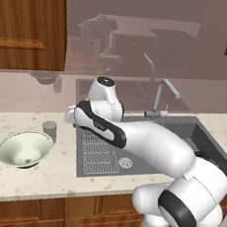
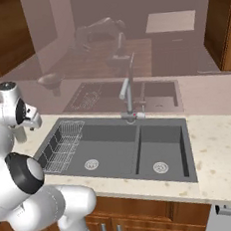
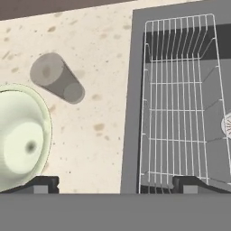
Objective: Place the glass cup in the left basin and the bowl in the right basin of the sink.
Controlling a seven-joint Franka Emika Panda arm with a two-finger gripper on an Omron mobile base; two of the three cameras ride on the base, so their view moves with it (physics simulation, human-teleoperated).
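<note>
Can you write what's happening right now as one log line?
end effector: open, empty | glass cup: on counter | bowl: on counter | left basin: rack only

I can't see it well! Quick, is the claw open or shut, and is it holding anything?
Claw: open, holding nothing. The cup and bowl sit on the counter.
</note>
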